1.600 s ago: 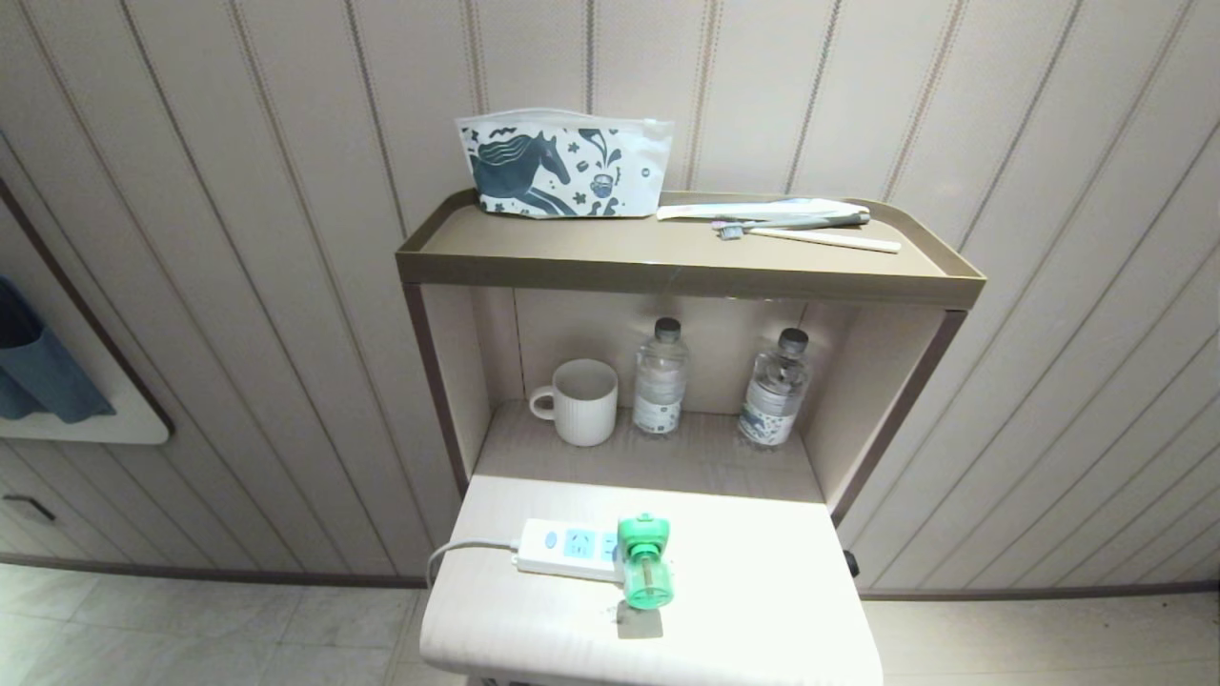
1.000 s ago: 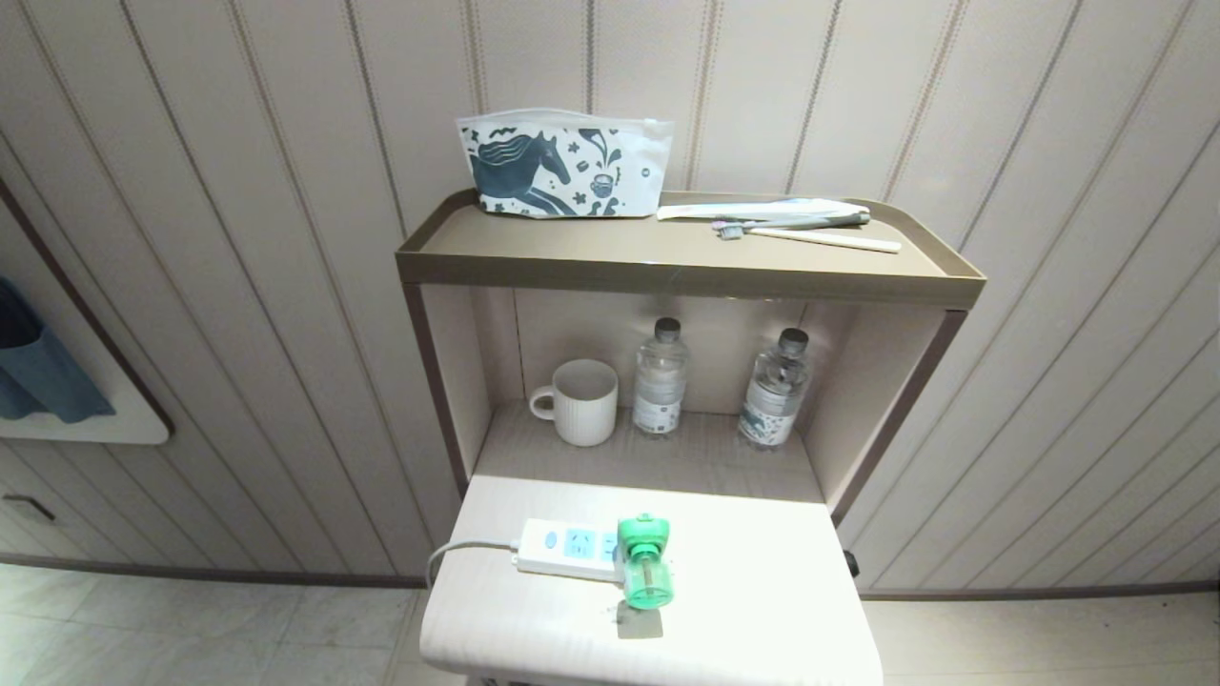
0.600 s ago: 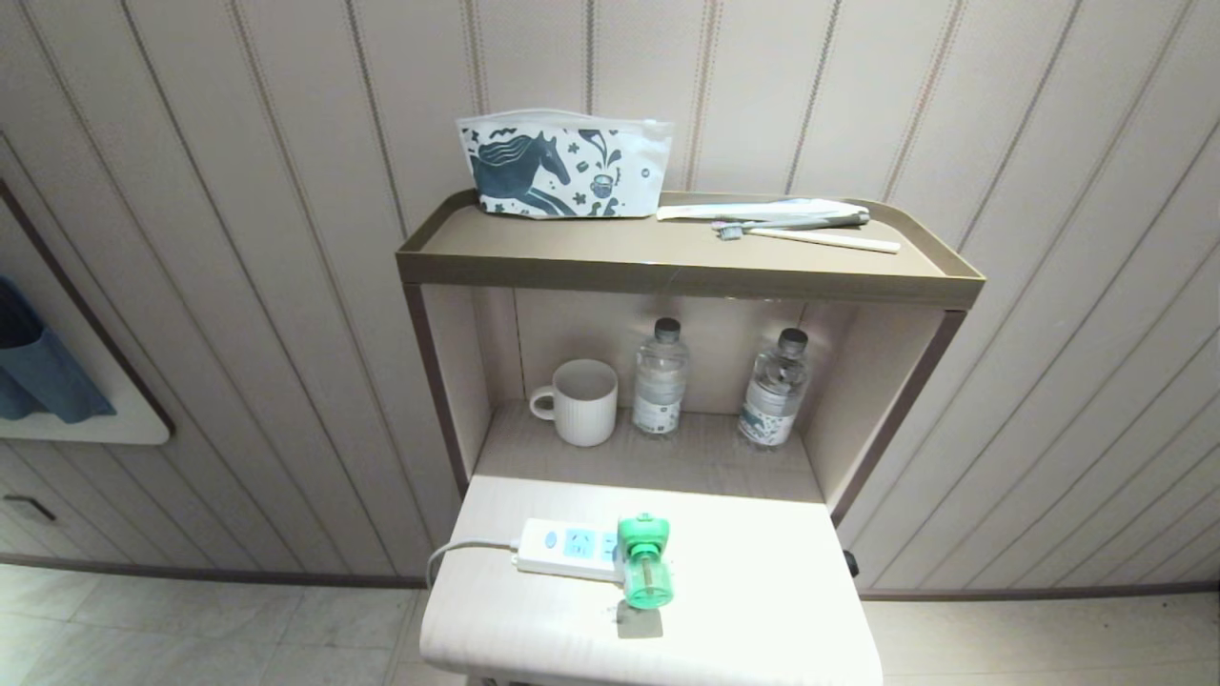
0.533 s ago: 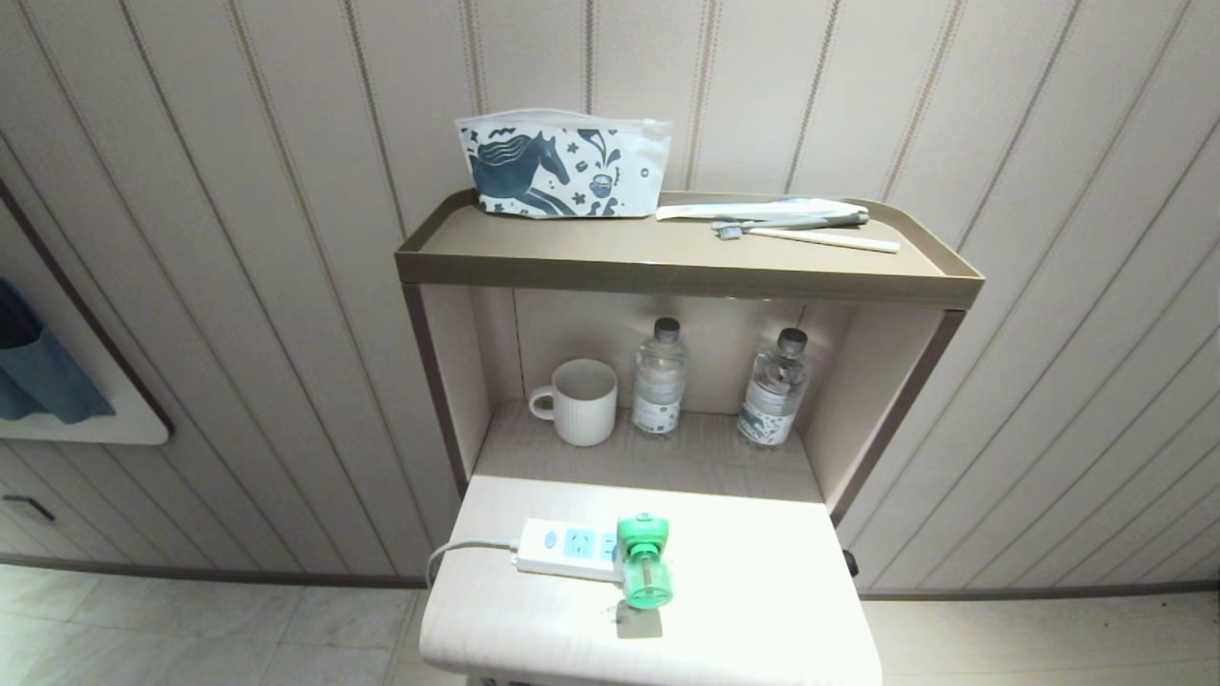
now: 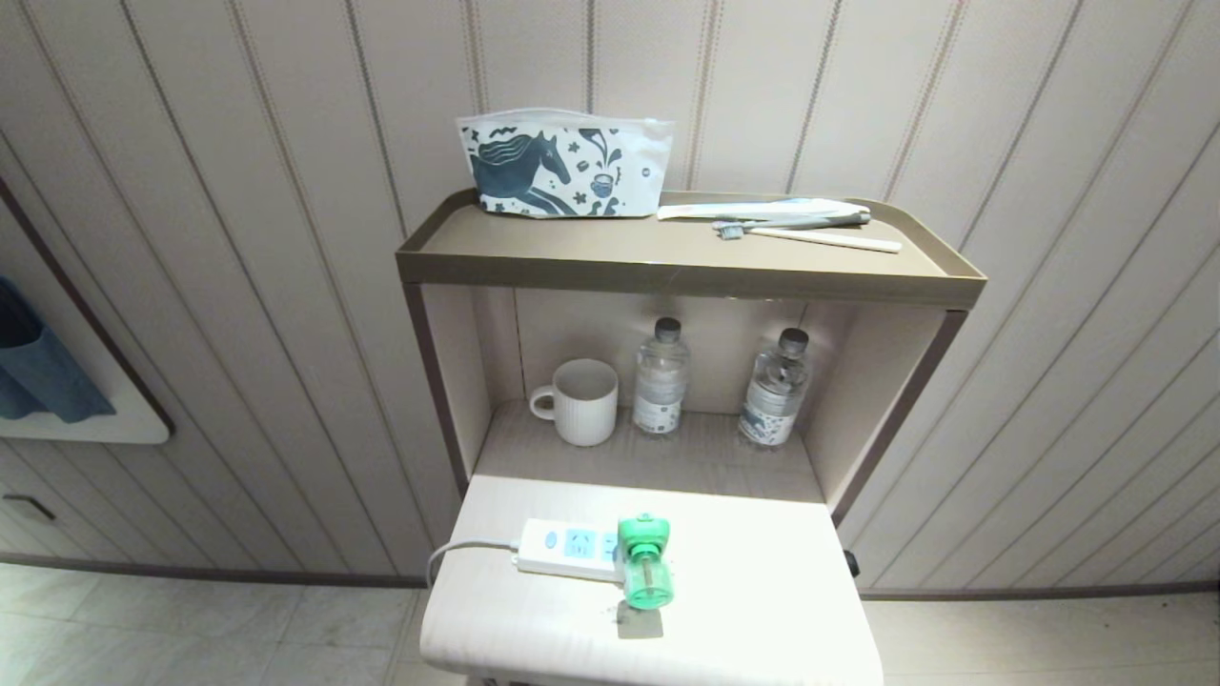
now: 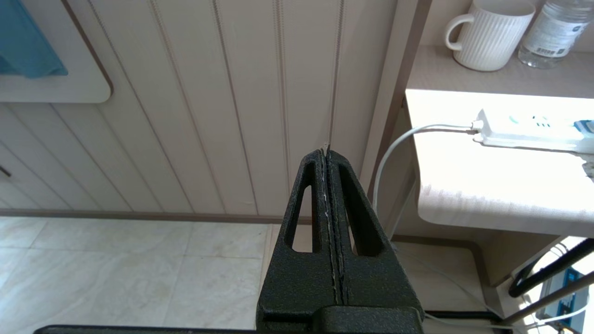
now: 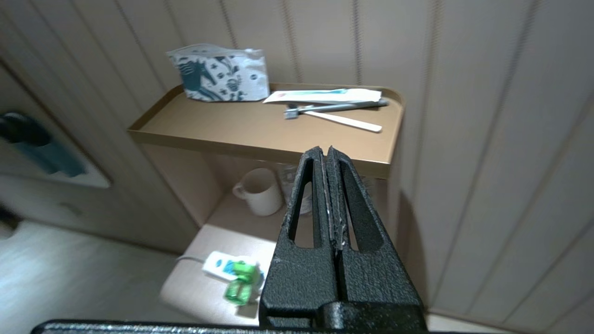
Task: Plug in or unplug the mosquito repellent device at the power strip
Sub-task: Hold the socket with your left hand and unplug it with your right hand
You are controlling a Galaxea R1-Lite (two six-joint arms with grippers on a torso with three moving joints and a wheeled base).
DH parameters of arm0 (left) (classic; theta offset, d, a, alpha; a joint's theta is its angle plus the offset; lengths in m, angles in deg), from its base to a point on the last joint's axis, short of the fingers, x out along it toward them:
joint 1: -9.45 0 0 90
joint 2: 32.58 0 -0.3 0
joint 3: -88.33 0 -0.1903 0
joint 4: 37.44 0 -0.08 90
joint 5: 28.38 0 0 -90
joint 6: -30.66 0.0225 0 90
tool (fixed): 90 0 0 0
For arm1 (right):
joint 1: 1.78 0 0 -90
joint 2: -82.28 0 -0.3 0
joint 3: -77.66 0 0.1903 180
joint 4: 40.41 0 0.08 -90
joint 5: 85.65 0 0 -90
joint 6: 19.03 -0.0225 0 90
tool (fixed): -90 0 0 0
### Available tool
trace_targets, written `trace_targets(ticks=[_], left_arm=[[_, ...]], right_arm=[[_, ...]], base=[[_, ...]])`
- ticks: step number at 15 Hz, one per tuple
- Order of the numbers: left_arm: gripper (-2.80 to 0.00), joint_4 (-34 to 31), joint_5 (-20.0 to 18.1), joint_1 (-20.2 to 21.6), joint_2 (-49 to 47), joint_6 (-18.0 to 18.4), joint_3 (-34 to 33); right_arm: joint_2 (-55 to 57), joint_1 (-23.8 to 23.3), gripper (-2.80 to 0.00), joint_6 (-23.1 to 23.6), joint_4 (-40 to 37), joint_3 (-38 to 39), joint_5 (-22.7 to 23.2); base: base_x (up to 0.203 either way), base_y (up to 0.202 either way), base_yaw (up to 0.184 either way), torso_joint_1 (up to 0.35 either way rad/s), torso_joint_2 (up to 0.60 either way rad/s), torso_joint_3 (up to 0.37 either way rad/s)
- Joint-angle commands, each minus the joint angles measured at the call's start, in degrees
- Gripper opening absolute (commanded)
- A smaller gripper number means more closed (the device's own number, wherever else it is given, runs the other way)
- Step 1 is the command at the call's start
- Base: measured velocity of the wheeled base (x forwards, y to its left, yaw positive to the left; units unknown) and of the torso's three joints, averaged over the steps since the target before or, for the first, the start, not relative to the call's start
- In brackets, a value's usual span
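Note:
The mosquito repellent device (image 5: 644,562), a green head with a translucent green bottle, sits plugged into the white power strip (image 5: 570,548) on the lower table top; both also show in the right wrist view, device (image 7: 241,282) and strip (image 7: 220,266). My right gripper (image 7: 326,150) is raised high above and to the right of the table, shut and empty. Low beside the table's left side hangs my left gripper (image 6: 326,149), shut, with the strip (image 6: 524,132) off to one side. Neither arm shows in the head view.
A white mug (image 5: 582,401) and two water bottles (image 5: 660,377) (image 5: 778,388) stand in the recess behind the strip. The brown top shelf (image 5: 610,259) carries a horse-print pouch (image 5: 562,165), a tube and a toothbrush (image 5: 805,231). The strip's cord (image 5: 462,550) drops off the left edge.
Nothing has moved in the head view; the device and strip stay as they were.

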Motion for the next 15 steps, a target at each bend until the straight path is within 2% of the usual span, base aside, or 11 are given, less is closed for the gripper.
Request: trace_targets(ticks=[1, 3, 5, 6, 8, 11, 12, 15], left_arm=[[-2.8, 0.0, 0.0, 0.0, 0.0, 0.0, 0.0], [-2.8, 0.0, 0.0, 0.0, 0.0, 0.0, 0.0], [-2.8, 0.0, 0.0, 0.0, 0.0, 0.0, 0.0], [-2.8, 0.0, 0.0, 0.0, 0.0, 0.0, 0.0], [-2.8, 0.0, 0.0, 0.0, 0.0, 0.0, 0.0], [-2.8, 0.0, 0.0, 0.0, 0.0, 0.0, 0.0], [-2.8, 0.0, 0.0, 0.0, 0.0, 0.0, 0.0], [-2.8, 0.0, 0.0, 0.0, 0.0, 0.0, 0.0]], right_arm=[[14.8, 3.9, -2.8, -1.2, -11.7, -13.4, -0.1], [21.7, 11.7, -2.8, -3.0, -21.0, -23.1, -3.3], [31.7, 24.3, -2.8, -5.8, -29.2, -24.0, -7.5], [36.0, 28.0, -2.8, -6.8, -31.8, -23.3, -8.9], [43.2, 33.2, -2.8, -8.3, -35.8, -22.4, -10.5], [49.9, 38.2, -2.8, -9.0, -39.3, -21.8, -11.1], [51.2, 39.9, 0.0, -9.2, -39.5, -21.8, -11.5], [54.9, 43.8, 0.0, -11.5, -39.5, -21.8, -13.5]], base=[[0.0, 0.0, 0.0, 0.0, 0.0, 0.0], [0.0, 0.0, 0.0, 0.0, 0.0, 0.0], [0.0, 0.0, 0.0, 0.0, 0.0, 0.0], [0.0, 0.0, 0.0, 0.0, 0.0, 0.0], [0.0, 0.0, 0.0, 0.0, 0.0, 0.0], [0.0, 0.0, 0.0, 0.0, 0.0, 0.0], [0.0, 0.0, 0.0, 0.0, 0.0, 0.0], [0.0, 0.0, 0.0, 0.0, 0.0, 0.0]])
